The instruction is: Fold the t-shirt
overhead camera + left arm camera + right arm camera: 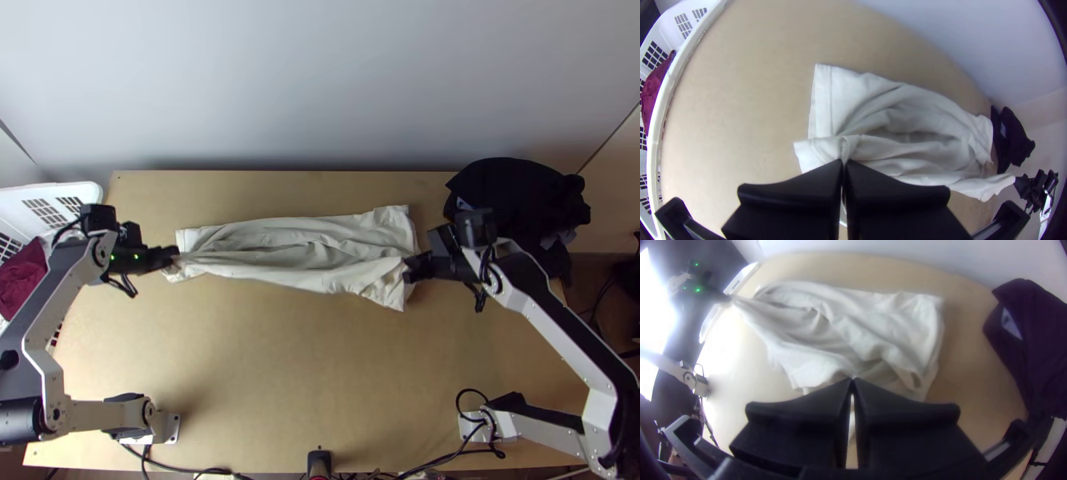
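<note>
The left gripper (176,258) and right gripper (409,270) clench opposite ends of the cream t-shirt's (320,280) near layer, the rest lying under and behind it on the table (280,384) (quite rumpled, that soft cloth); a white openwork basket (50,192) holds maroon fabric (22,278); dark cloth (512,192) slumps rightward

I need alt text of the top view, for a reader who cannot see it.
A robot's left gripper and right gripper hold a bunched cream t-shirt near opposite ends on a wooden table. A white basket stands at left, dark cloth lies at right.
</note>
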You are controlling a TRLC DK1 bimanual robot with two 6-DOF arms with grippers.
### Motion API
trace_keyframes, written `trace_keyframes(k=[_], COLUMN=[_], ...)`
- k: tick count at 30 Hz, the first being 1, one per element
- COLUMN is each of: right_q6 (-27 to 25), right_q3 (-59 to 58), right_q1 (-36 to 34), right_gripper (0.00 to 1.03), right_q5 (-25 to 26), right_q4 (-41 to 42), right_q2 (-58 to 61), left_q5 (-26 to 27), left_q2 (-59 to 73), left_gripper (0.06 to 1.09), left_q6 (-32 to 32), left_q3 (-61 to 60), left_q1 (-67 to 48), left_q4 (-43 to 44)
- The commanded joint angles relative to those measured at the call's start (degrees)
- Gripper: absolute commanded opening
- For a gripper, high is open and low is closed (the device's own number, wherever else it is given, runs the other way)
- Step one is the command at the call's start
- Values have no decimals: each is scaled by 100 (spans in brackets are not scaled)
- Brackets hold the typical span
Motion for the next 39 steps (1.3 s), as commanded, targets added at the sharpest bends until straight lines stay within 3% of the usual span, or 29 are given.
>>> trace_keyframes(k=[1,18,35,38,39], right_q6=[74,3,-120,-102,-93], right_q3=[766,2365,2866,2866,2866], right_q1=[-406,-1153,-995,-995,-995], right_gripper=[3,3,3,3,3], right_q5=[-2,7,368,385,403], right_q4=[224,593,751,892,900], right_q2=[660,2585,4044,4194,4220], left_q5=[61,140,149,149,149], left_q2=[475,1970,3288,3543,3622], left_gripper=[10,10,10,12,19], left_q6=[-614,-1000,-965,-1036,-1062], left_q3=[870,2259,2681,2778,2813], left_q1=[-48,-347,-92,-171,-197], left_q4=[-66,-321,-312,-321,-365])
